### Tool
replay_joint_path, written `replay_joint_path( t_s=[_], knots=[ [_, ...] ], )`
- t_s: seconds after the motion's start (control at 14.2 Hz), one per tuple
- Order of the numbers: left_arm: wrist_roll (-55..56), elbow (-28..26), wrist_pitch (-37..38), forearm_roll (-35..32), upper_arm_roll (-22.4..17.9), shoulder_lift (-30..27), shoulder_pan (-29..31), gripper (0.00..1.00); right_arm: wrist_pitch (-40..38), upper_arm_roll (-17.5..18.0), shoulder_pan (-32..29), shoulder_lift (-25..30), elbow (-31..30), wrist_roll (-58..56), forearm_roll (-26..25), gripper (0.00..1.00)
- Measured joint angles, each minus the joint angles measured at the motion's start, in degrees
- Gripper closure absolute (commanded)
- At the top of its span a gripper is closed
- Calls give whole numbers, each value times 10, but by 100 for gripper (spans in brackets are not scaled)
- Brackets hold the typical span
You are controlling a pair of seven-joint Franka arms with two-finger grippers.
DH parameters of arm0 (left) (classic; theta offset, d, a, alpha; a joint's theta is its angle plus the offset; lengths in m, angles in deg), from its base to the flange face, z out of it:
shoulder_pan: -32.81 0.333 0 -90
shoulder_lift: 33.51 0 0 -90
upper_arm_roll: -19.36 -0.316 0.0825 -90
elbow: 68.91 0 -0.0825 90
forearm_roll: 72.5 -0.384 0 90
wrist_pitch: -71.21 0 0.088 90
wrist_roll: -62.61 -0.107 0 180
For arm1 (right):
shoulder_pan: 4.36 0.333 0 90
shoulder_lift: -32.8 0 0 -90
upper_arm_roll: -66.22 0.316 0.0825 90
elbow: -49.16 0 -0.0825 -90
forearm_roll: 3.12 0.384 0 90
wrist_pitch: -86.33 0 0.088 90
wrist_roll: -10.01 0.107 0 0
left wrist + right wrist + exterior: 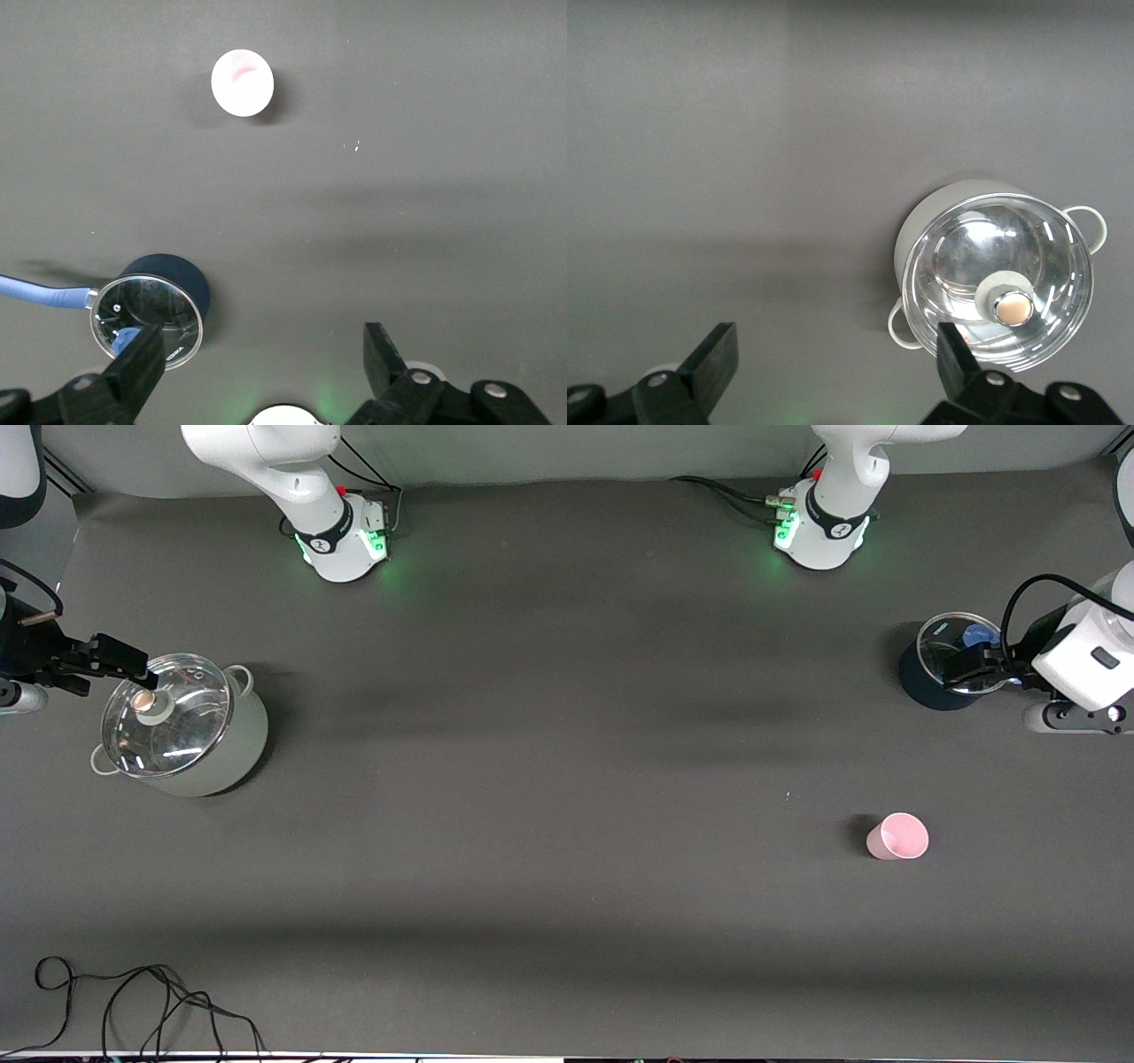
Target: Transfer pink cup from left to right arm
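The pink cup (897, 837) stands upright on the dark table mat, toward the left arm's end and nearer the front camera than the dark blue pot. It also shows in the left wrist view (242, 82), apart from the fingers. My left gripper (974, 666) hangs open and empty over the dark blue pot's glass lid; in its wrist view the gripper (261, 359) has wide-apart jaws. My right gripper (115, 660) hangs open and empty at the rim of the pale pot, with nothing between its jaws in its own view (833, 361).
A dark blue pot with a glass lid (939, 682) (164, 305) stands at the left arm's end. A pale pot with a glass lid (190, 726) (992, 274) stands at the right arm's end. A loose black cable (133, 1001) lies at the table's front edge.
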Motion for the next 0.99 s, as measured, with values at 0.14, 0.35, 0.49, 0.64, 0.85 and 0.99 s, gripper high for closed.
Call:
replay_joint_path(
  t_s=[0.14,0.35,0.49,0.64,0.85,0.99],
  knots=[
    [0,0,-1,0,0,0,0,0,0,0,0,0,0,0,0,1],
    [0,0,-5,0,0,0,0,0,0,0,2,0,1,1,0,1],
    [0,0,-7,0,0,0,0,0,0,0,3,0,2,1,0,1],
    [0,0,-7,0,0,0,0,0,0,0,3,0,2,1,0,0],
    [0,1,-10,0,0,0,0,0,0,0,3,0,2,2,0,0],
    [0,1,-13,0,0,1,0,0,0,0,3,0,2,2,0,0]
  ],
)
